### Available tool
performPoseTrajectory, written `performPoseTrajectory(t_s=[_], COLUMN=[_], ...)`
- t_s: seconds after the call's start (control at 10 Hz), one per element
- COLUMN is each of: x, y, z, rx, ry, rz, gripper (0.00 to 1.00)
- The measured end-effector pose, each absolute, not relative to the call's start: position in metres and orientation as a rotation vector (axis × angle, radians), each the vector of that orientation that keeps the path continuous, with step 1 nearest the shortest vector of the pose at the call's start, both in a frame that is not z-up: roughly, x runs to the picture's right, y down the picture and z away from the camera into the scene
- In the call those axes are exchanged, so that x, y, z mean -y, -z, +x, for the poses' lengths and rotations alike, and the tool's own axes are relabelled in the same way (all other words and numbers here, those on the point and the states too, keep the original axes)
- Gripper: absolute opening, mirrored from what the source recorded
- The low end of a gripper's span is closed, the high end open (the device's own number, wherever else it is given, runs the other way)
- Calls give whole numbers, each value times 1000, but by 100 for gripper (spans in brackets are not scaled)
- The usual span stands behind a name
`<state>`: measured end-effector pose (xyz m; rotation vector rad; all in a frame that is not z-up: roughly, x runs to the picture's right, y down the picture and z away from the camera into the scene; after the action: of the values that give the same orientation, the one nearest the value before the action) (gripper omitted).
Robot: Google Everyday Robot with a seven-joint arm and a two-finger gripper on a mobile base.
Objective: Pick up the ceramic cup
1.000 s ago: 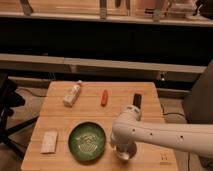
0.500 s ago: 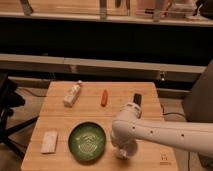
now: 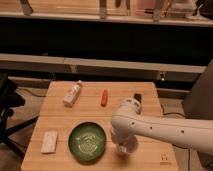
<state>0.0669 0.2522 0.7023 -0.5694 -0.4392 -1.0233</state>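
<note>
A pale wooden worktop (image 3: 60, 125) stands before dark shelving, carrying a white bottle (image 3: 72, 94) at the back left, a small red object (image 3: 104, 97) near the middle, a flat white packet (image 3: 49, 141) at the front left and a green bowl (image 3: 87, 141) at the front. The white arm reaches in from the right, its gripper (image 3: 125, 148) pointing down just right of the bowl. Its fingers are drawn narrow at the spot where the ceramic cup (image 3: 122, 149) shows only as a white sliver, whether clamped I cannot tell.
</note>
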Motion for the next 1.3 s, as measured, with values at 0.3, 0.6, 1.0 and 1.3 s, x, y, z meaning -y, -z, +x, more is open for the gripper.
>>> performPoseTrajectory(t_s=[0.3, 0.6, 1.0, 1.3], x=[-245, -235, -220, -212], y=[-699, -694, -689, -684], z=[66, 68, 70, 73], rx=[439, 438, 439, 440], ry=[1026, 1027, 1032, 1031], rz=[-567, -564, -561, -559], gripper=[4, 4, 4, 4])
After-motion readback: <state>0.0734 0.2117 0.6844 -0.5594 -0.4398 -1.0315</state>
